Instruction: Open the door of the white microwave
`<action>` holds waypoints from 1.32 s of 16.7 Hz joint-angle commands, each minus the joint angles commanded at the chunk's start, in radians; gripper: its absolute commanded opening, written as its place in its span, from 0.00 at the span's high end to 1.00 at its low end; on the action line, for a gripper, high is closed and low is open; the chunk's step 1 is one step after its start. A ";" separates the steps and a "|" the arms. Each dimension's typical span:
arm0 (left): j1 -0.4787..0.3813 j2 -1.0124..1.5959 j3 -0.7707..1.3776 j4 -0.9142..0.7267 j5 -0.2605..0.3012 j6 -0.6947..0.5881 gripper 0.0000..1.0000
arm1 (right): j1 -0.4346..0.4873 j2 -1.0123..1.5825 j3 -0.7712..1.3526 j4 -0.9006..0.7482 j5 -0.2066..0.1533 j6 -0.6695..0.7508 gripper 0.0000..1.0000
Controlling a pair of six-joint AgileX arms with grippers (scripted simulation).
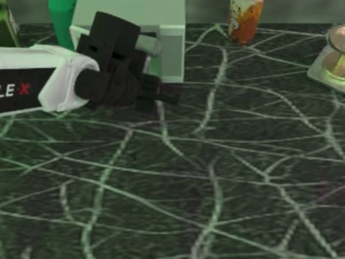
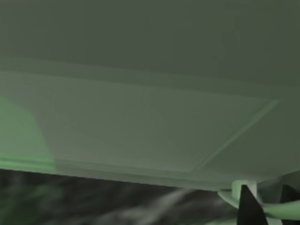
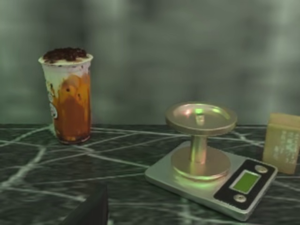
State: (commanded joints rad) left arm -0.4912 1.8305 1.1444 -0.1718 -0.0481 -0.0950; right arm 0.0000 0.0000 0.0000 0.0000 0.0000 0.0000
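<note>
The white microwave (image 1: 161, 21) stands at the back of the table, left of centre. My left gripper (image 1: 159, 94) reaches in from the left to its front. The left wrist view is filled by the door (image 2: 140, 126), a flat pale panel seen from very close at a steep angle. Its pale handle (image 2: 243, 187) sits at the door's edge, and my left gripper (image 2: 269, 206) is shut on it, a dark fingertip (image 2: 251, 211) on each side. My right gripper (image 3: 133, 220) is out of the top view; one dark finger (image 3: 91, 208) shows, with nothing held.
A green bottle (image 1: 62, 19) stands just left of the microwave. At the back right are a brown-and-cream drink cup (image 1: 243, 19) (image 3: 69, 96) and a kitchen scale (image 1: 331, 62) (image 3: 211, 173). Beside the scale is a tan box (image 3: 282, 143).
</note>
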 joint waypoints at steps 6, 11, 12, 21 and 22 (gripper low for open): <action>0.001 -0.007 -0.012 0.001 0.020 0.015 1.00 | 0.000 0.000 0.000 0.000 0.000 0.000 0.00; 0.023 -0.031 -0.040 0.010 0.053 0.061 1.00 | 0.000 0.000 0.000 0.000 0.000 0.000 0.00; 0.023 -0.031 -0.040 0.010 0.053 0.062 1.00 | 0.000 0.000 0.000 0.000 0.000 0.000 0.00; 0.023 -0.031 -0.040 0.010 0.053 0.062 1.00 | 0.000 0.000 0.000 0.000 0.000 0.000 0.00; 0.023 -0.031 -0.040 0.010 0.053 0.062 1.00 | 0.000 0.000 0.000 0.000 0.000 0.000 0.00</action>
State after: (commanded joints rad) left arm -0.4684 1.7993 1.1043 -0.1618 0.0052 -0.0332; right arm 0.0000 0.0000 0.0000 0.0000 0.0000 0.0000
